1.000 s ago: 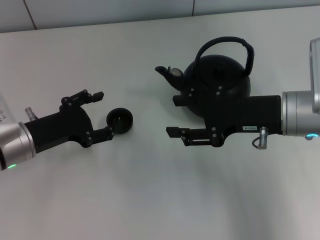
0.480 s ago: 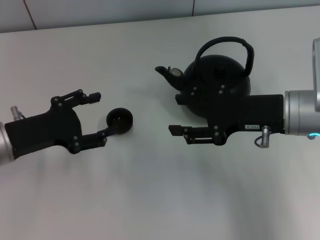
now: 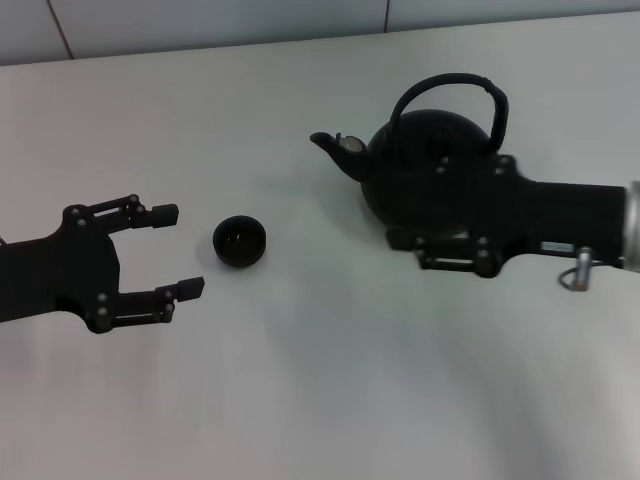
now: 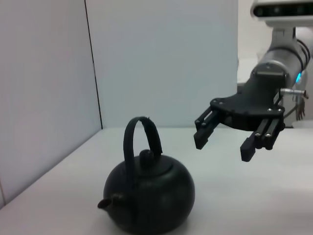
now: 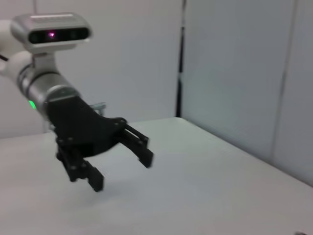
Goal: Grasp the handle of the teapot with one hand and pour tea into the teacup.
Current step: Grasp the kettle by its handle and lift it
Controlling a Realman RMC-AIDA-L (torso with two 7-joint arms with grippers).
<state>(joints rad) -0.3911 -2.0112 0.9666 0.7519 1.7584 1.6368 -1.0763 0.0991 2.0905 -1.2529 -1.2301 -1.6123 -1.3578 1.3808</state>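
Black teapot (image 3: pixel 430 170) standing right of centre on the table, spout toward the tiny cup (image 3: pixel 239 241) mid-table. Right gripper (image 4: pixel 230 139) part open beside the pot, holding nothing. Left gripper (image 3: pixel 172 252) open too, empty, near the cup.

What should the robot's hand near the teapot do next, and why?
Probably draw the right hand back to the right, away from the teapot. Its fingers are open and hold nothing, and the teapot stands untouched on the table. The left hand waits open beside the teacup.
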